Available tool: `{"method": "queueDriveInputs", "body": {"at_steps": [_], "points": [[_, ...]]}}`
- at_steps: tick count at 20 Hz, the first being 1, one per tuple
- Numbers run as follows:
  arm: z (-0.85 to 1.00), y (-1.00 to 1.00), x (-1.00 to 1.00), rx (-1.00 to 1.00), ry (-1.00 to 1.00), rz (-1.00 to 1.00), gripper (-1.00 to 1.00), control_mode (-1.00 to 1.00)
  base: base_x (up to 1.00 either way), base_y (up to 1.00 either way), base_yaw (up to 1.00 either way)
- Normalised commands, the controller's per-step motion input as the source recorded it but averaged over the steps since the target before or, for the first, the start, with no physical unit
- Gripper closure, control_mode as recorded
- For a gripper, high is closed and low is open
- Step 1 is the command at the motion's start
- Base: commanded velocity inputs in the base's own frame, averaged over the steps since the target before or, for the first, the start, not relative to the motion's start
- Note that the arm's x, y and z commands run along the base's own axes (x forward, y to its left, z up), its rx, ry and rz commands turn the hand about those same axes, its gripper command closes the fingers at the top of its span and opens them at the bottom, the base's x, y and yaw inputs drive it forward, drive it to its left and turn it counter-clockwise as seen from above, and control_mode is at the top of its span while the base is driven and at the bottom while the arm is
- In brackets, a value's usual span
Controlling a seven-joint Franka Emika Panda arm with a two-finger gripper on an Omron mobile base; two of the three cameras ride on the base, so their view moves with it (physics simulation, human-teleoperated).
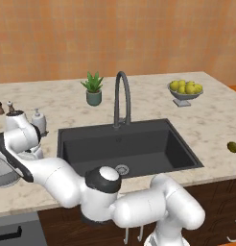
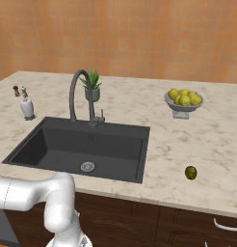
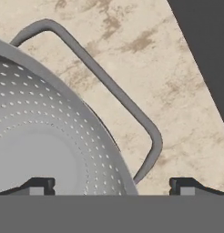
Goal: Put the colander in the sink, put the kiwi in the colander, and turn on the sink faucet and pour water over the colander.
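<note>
In the hand view the colander (image 3: 45, 136) takes up the left and lower left of the frame, its perforated silver wall curving down to the bottom edge. Its wire side handle (image 3: 127, 107) loops from the upper left to the lower middle, over the beige marbled counter (image 3: 145, 54). The gripper (image 3: 112, 186) has its two dark fingertips (image 3: 38, 185) set wide apart at the bottom, one at lower left and one at lower right. The colander's rim and the lower end of the handle lie between them, with nothing clamped. The left tip sits over the bowl's inside and the right tip over bare counter outside the handle. Whether either tip touches metal cannot be told. A dark corner of the sink (image 3: 205, 50) shows at the upper right.

In the left base view the colander peeks out at the far left edge of the frame, on the counter beside the black sink, with the arm bent over it. The faucet (image 1: 122, 98) stands behind the basin at centre. The kiwi (image 1: 232, 147) lies on the counter at the right edge, well apart from the colander. A bowl of yellow fruit (image 1: 185, 91) sits at the upper right.
</note>
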Motion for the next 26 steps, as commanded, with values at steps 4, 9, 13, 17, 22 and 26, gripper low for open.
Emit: {"method": "queueDriveInputs", "body": {"at_steps": [4, 9, 13, 17, 22, 26], "points": [[-0.29, 0.07, 0.05, 0.0, 0.0, 0.0, -1.0, -1.0, 0.0, 0.0, 0.0], [-0.31, 0.06, -0.01, 0.0, 0.0, 0.0, 1.0, -1.0, 0.0, 0.0, 0.0], [-0.29, 0.0, -0.25, 0.0, 0.0, 0.0, 1.0, -1.0, 0.0, 0.0, 0.0], [-0.1, 0.0, -0.21, 0.0, -0.06, 0.0, 1.0, -1.0, 0.0, 0.0, 0.0], [0.19, -0.19, -0.3, 0.01, -0.12, 0.0, 1.0, -1.0, 0.0, 0.0, 0.0], [0.34, -0.37, -0.33, 0.12, -0.03, -0.07, 1.0, -1.0, 0.0, 0.0, 0.0]]}}
